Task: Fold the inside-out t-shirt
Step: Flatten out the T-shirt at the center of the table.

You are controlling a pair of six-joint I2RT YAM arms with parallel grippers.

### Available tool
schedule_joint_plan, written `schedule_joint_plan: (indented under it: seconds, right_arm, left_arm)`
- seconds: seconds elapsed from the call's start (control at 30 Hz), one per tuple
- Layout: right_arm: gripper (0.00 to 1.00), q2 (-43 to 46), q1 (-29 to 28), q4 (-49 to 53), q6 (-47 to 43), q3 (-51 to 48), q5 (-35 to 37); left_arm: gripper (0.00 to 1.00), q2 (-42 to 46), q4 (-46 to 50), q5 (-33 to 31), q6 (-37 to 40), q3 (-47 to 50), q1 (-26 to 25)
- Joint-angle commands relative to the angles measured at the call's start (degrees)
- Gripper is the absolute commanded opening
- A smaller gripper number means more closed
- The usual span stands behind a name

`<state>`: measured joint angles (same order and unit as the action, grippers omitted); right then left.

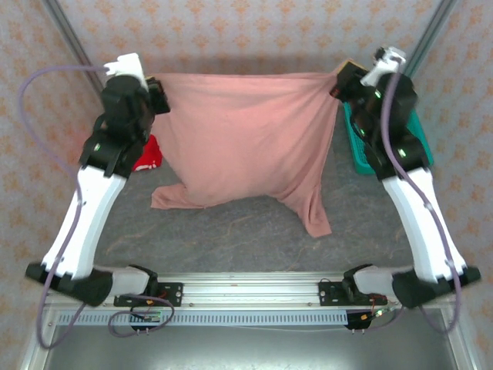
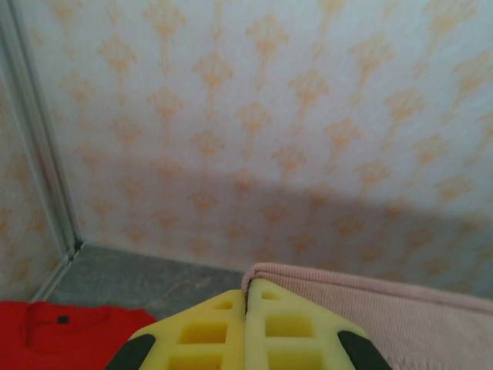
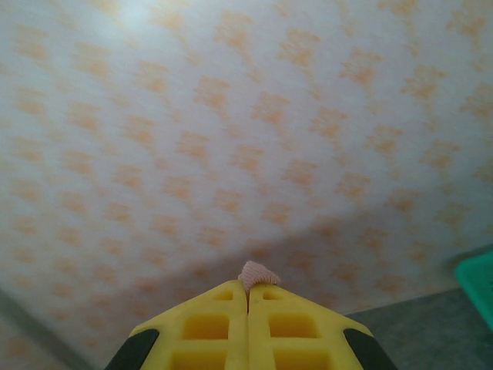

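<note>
Left gripper [image 2: 246, 299] and right gripper [image 3: 247, 297] are each clamped tight on a top corner of the salmon-pink t-shirt [image 1: 246, 139], its held edge stretched side to side by the far wall, its lower flaps trailing nearward onto the grey tabletop [image 1: 231, 239].

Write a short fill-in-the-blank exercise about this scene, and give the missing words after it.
1. The left gripper and the right gripper are both ____ on the dusty pink cotton t-shirt.
2. The bright red garment lies near the ____ arm.
3. The green plastic basket sits near the ____ arm.
Missing words: shut; left; right.
</note>
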<state>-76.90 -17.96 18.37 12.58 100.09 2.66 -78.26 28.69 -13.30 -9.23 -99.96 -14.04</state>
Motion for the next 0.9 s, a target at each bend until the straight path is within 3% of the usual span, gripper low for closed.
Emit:
schedule_joint_plan:
  seconds: [0.0,0.1,0.23,0.27,0.33,0.47,0.6,0.67,0.73,0.8,0.87]
  right_arm:
    - [0.00,-8.5,3.5,-7.1,-1.7,11.6,4.4]
    - [0.00,-18.2,4.0,-4.8,-3.3,29.6,2.9]
    - [0.00,-32.6,4.1,4.9,-4.9,60.8,0.1]
    - [0.00,-34.6,4.1,6.0,-5.0,65.9,-0.5]
    - [0.00,-32.8,4.1,4.6,-5.2,64.7,-1.7]
    - [0.00,-28.0,4.0,8.1,-5.3,60.0,-5.9]
    - [0.00,-22.9,2.6,23.3,-5.8,54.4,-9.2]
    - [0.00,-16.6,1.1,28.6,-6.7,40.9,-7.8]
    - [0.00,-4.8,0.2,22.8,-4.8,14.4,-4.9]
    - [0.00,4.5,0.2,19.2,-2.7,-5.8,0.7]
    - [0.00,10.9,0.6,21.3,-1.3,-20.2,9.1]
  left_arm:
    - [0.00,-5.3,-4.2,2.0,2.7,-12.7,3.5]
    - [0.00,-13.5,-5.9,5.0,2.6,-28.0,6.1]
    - [0.00,-28.1,0.2,10.5,1.4,-60.5,7.9]
    - [0.00,-32.1,1.9,12.1,1.3,-69.0,8.0]
    - [0.00,-34.2,3.7,13.6,1.7,-74.8,8.1]
    - [0.00,-21.8,2.8,18.2,3.4,-56.2,8.1]
    - [0.00,-5.1,0.7,28.0,2.0,-27.6,8.0]
    - [0.00,3.5,0.0,33.0,-0.6,-12.2,7.9]
    - [0.00,13.4,-5.4,37.9,-5.5,7.9,7.1]
    - [0.00,20.0,-10.1,40.1,-8.9,25.1,4.2]
    - [0.00,24.0,-7.3,38.4,-8.5,36.2,-0.3]
